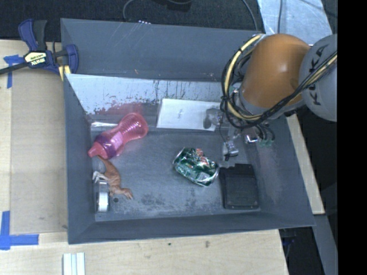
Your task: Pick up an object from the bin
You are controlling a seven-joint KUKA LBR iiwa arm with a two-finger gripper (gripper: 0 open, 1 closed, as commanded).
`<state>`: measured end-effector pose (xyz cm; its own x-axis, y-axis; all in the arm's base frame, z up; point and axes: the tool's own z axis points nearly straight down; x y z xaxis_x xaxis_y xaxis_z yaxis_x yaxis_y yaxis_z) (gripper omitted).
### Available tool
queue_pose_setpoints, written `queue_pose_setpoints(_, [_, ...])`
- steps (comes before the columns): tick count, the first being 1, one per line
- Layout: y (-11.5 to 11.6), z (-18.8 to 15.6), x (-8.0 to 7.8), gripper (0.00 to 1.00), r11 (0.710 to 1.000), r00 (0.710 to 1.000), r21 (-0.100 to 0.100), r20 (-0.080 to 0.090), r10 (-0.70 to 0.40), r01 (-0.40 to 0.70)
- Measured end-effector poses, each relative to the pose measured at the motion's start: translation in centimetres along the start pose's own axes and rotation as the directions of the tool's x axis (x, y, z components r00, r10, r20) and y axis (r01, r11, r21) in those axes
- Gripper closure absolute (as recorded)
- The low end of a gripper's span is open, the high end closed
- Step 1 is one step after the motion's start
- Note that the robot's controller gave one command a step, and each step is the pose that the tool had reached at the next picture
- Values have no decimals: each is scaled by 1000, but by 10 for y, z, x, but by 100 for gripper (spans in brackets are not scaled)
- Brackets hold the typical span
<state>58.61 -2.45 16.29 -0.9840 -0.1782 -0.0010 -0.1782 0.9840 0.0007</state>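
My gripper (pixel 229 151) hangs under the orange wrist cover at the bin's right, its tip just above and right of a crumpled green and silver drinks can (pixel 196 166) on the floor. A flat black rectangular pad (pixel 239 186) lies directly below the gripper, near the bin's front right. A white card (pixel 181 114) leans on the back wall, to the gripper's left.
A pink ribbed bottle (pixel 119 135) lies at the left of the bin. Below it rest a brown toy dinosaur (pixel 114 180) and a small silver round thing (pixel 102 200) in the front left corner. The arm and its cables fill the right rear.
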Motion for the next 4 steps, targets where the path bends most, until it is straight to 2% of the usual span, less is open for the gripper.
queue_pose_setpoints(1, [3,36,15,0,1000,1000,0,2,7,-7])
queue_pose_setpoints(2, [2,34,29,0,998,998,0,5,63,-63])
queue_pose_setpoints(3, [1,57,22,0,1000,1000,4,10,13,-13])
queue_pose_setpoints(4, [-4,76,11,100,1000,999,15,24,-25,25])
